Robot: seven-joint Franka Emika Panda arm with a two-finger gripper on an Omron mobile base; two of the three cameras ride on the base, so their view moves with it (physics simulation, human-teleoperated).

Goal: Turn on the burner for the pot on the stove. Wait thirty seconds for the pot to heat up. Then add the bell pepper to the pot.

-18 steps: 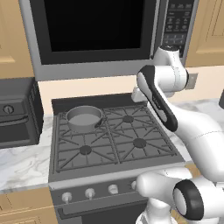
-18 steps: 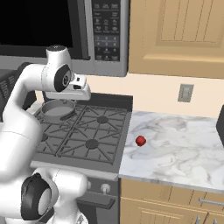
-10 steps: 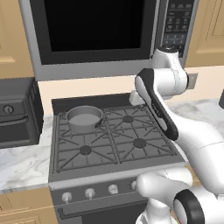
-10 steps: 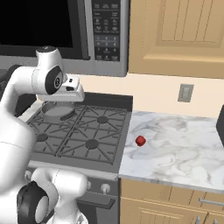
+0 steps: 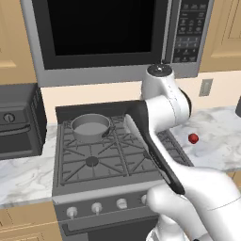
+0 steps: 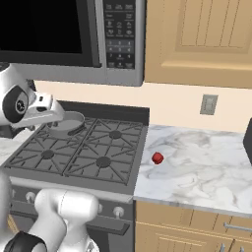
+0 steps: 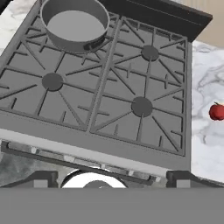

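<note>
Your tool (image 7: 109,179) is spread wide, gripping nothing, up over the stove (image 7: 109,87) front. Pot (image 5: 90,127) sits on the rear-left burner. Bell pepper (image 6: 157,158) lies on the marble tabletop (image 6: 206,167) just right of the stove, well apart from pot.

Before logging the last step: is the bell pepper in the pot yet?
Not in. The bell pepper lies on the marble counter right of the stove; the pot on the back-left burner looks empty.
</note>
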